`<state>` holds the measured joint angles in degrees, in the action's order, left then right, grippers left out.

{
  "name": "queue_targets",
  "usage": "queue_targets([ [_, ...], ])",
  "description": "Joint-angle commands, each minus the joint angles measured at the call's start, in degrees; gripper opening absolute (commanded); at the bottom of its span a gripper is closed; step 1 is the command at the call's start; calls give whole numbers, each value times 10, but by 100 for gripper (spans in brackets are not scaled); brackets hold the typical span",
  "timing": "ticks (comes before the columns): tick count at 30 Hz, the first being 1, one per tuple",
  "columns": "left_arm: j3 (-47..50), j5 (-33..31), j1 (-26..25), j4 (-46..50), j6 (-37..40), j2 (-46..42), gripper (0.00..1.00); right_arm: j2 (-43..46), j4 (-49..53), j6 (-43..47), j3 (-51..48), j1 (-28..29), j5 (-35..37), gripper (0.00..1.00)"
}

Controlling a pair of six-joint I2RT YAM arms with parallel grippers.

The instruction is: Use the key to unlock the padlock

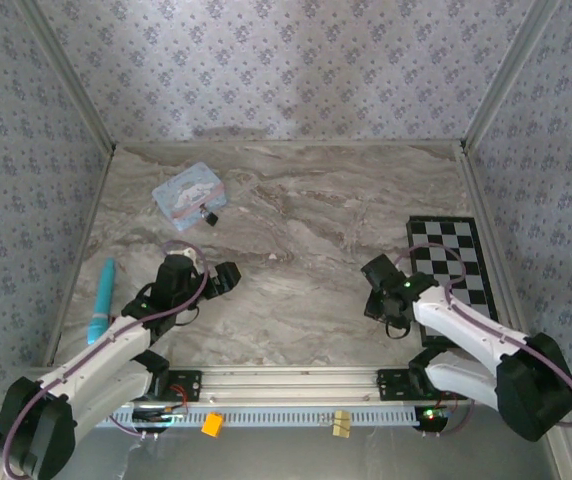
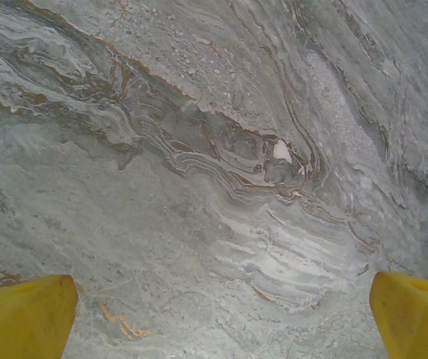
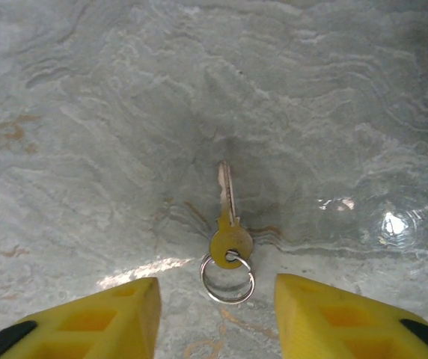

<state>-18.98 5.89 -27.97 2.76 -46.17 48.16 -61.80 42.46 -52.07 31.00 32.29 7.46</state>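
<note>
Yellow fingers (image 3: 117,318) of the right gripper (image 3: 215,288) sit at the bottom of the right wrist view. They stand partly apart with a clear gap and grip nothing. Between and just ahead of the tips lies the key (image 3: 227,217), flat on the marble table (image 3: 79,112). Its brassy head is nearest, its blade points away, and a silver ring (image 3: 227,278) through the head lies in the gap. Neither finger touches key or ring as far as visible.

Top view: the right gripper is low over the table, right of centre, just left of a chessboard (image 1: 456,265) lying along the right edge. The padlock (image 1: 208,215) is in the far-left part of the table, well apart from the right gripper. It sits at the near-right corner of a light-blue tin (image 1: 186,188); touching or just beside, cannot tell. Shackle state is too small to tell.

The left gripper (image 1: 228,278) is left of centre, nearer the bases than the padlock. In its wrist view the jaws are wide apart over bare marble and hold nothing. A teal stick (image 1: 102,298) lies near the left edge, beside the left arm.
</note>
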Motion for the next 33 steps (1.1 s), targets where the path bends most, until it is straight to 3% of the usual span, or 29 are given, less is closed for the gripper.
queue_targets([
  [1,-25,-10,-5,-15,-4,0,100,-17,12,-10,4,3,31,41],
  [13,-25,-14,-7,-16,-2,2,100,-77,-22,9,1,4,20,34],
  [17,-23,-16,-8,-14,-3,-1,100,-94,-14,20,12,3,21,26],
  [33,-24,-24,-10,-10,-4,-4,100,-50,8,26,15,17,53,16],
])
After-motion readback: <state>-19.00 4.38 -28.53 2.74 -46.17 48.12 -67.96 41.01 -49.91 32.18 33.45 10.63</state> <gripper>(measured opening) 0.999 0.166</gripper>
